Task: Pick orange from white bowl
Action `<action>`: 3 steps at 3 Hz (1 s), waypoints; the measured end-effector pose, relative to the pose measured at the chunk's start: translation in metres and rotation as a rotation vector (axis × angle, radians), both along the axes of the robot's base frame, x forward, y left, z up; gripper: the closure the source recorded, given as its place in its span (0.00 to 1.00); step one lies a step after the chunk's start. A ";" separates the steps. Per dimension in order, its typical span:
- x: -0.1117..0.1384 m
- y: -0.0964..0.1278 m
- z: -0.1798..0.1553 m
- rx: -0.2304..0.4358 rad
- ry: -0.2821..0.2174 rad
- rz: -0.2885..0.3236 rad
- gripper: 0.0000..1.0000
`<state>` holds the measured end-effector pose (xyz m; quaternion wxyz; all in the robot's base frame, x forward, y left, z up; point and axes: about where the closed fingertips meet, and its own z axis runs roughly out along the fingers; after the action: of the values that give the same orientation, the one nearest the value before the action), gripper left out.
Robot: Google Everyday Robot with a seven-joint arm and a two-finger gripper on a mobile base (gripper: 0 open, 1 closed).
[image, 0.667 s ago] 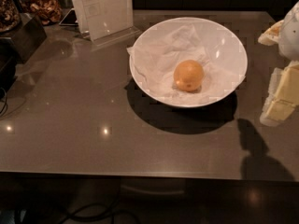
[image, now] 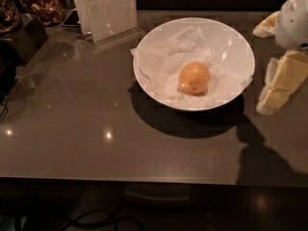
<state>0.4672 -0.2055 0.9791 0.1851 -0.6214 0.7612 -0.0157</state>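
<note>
The orange (image: 194, 78) is small, round and yellow-orange. It lies on crumpled white paper near the middle of the wide white bowl (image: 149, 83), which stands on the grey-brown counter. My gripper (image: 280, 85) is cream-coloured and comes in from the right edge of the camera view. It is just right of the bowl's rim, outside the bowl and apart from the orange. It holds nothing that I can see. Its shadow falls on the counter in front of the bowl.
A clear acrylic sign holder (image: 107, 11) stands behind the bowl to the left. Dark containers with dried snacks (image: 44, 7) sit at the back left. The counter's front edge (image: 120, 179) runs across the lower view. Cables (image: 82, 220) lie below it.
My gripper has shifted slightly up in the view and a little left, closer to the bowl's right rim. The orange and the bowl have not moved.
</note>
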 end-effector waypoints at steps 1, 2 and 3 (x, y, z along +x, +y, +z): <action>0.032 0.017 -0.007 0.074 0.013 0.073 0.00; 0.057 0.039 -0.021 0.136 0.053 0.140 0.00; 0.079 0.058 -0.040 0.180 0.108 0.179 0.00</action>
<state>0.5457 -0.1478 0.9391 0.1992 -0.6678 0.7098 0.1027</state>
